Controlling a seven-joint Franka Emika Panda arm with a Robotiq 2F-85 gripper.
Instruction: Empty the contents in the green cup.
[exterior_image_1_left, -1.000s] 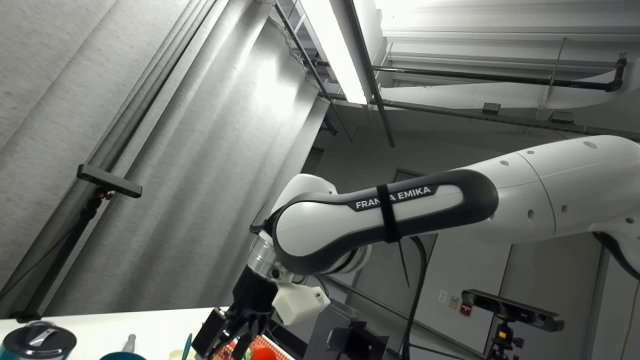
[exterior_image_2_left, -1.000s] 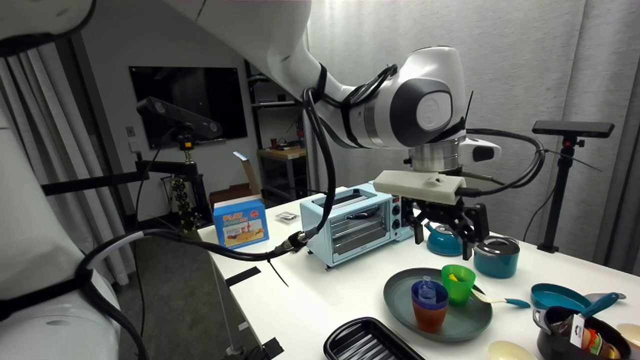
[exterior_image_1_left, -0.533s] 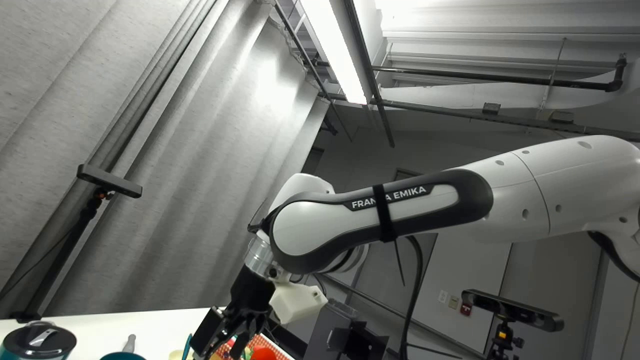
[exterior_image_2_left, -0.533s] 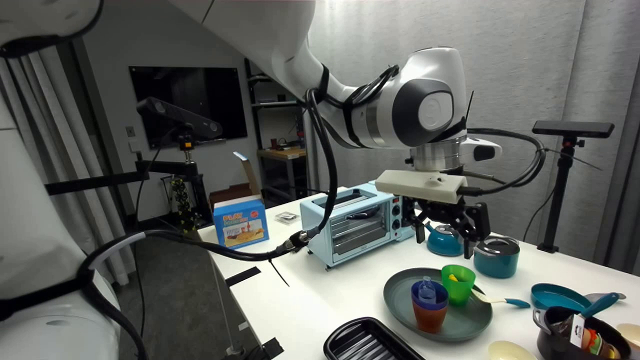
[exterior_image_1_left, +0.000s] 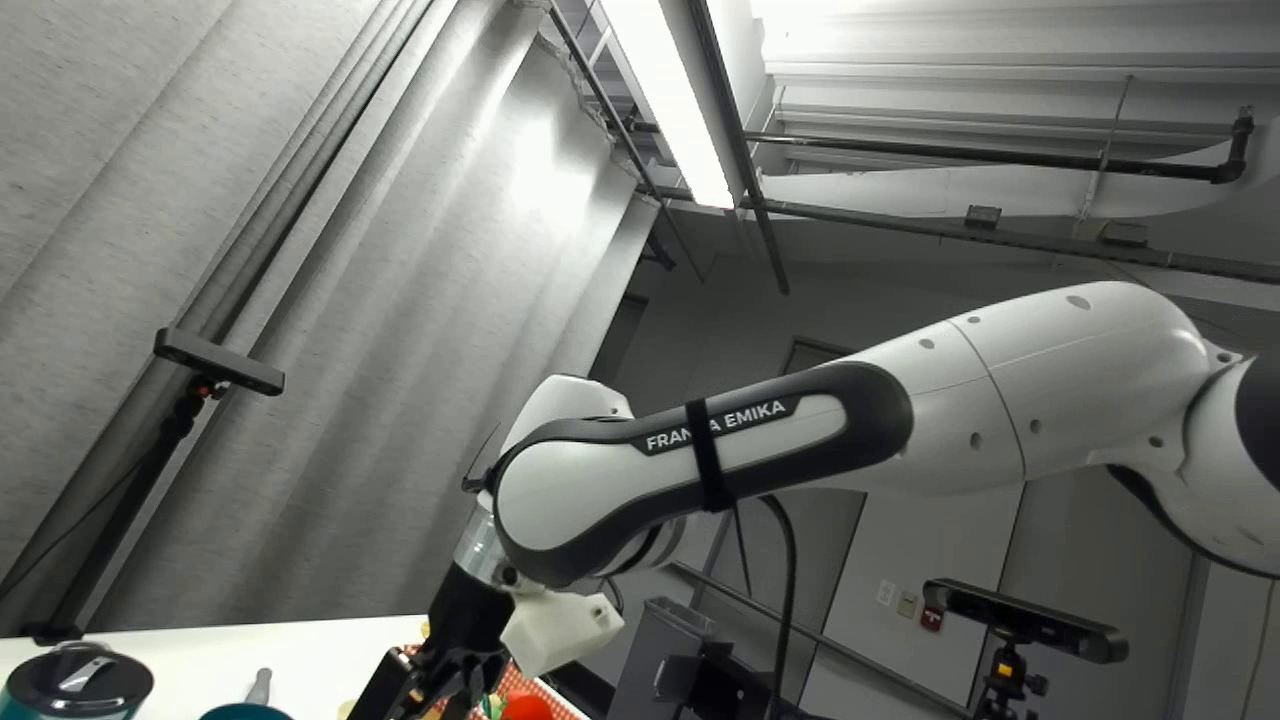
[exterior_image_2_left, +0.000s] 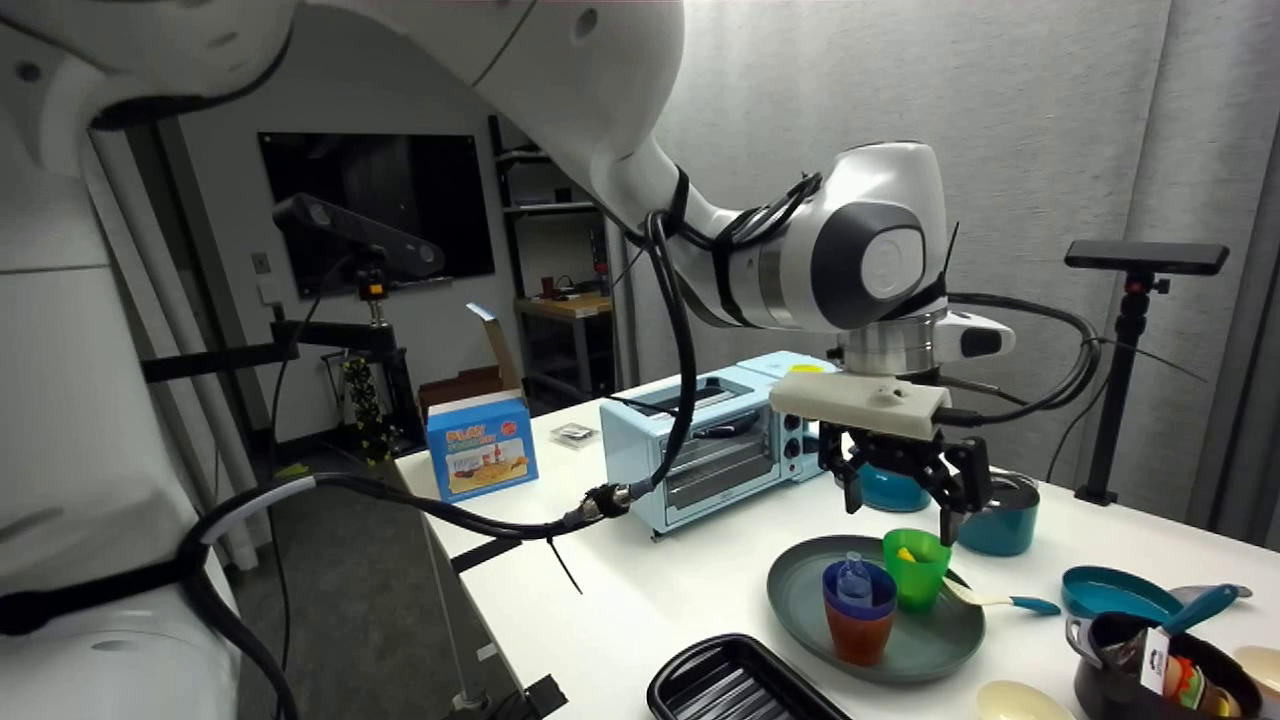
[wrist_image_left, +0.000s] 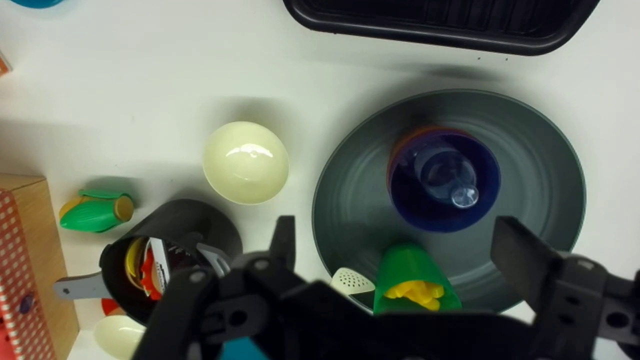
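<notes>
Grey curtains (exterior_image_2_left: 1050, 150) hang behind the white table (exterior_image_2_left: 600, 620) in both exterior views; a dark screen (exterior_image_2_left: 410, 185) is mounted on the grey wall (exterior_image_2_left: 230, 190) beside a shelf unit (exterior_image_2_left: 550, 208), dark floor (exterior_image_2_left: 360, 570) lies below, and a ceiling light (exterior_image_1_left: 670, 100) glows near pipes (exterior_image_1_left: 950, 152).

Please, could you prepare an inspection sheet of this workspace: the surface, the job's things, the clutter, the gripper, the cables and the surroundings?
Surface: white table with black tape strips.
Job's things: green cup on a gray plate, yellow pieces inside the cup.
Clutter: blue cup set in an orange cup on the same plate, clear object in the blue cup; also toaster oven, black tray, dark pot holding toy food.
Gripper: open, holding nothing.
Cables: black cable tied to the arm; its hanging loop crosses the toaster oven in an exterior view, contact cannot be told.
Surroundings: gray curtain, wall screen, stand-mounted camera.
</notes>
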